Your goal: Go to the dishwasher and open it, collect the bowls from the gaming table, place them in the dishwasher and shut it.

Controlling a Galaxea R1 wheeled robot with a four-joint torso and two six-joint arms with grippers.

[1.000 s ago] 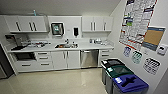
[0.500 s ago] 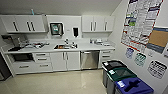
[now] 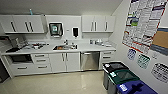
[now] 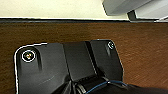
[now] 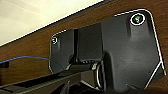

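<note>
The dishwasher (image 3: 89, 60) is shut. Its stainless-steel front with a bar handle near the top sits under the white counter (image 3: 82, 47), between white cabinet doors and a stack of drawers. It stands across the pale floor from me, slightly right of centre in the head view. The bowls and the gaming table are out of view. Both wrist views show the robot's dark plate over a brown wood-grained surface.
Black (image 3: 113, 67), green (image 3: 125, 76) and blue (image 3: 136, 88) bins stand in a row along the right wall, under posters. A sink (image 3: 64, 47) and small items are on the counter. A built-in oven (image 3: 20, 58) is at the left. Open floor (image 3: 60, 82) lies before the cabinets.
The whole head picture has shifted slightly and the kitchen looks a little larger, so the camera has moved towards the counter. Nothing in the kitchen has moved.
</note>
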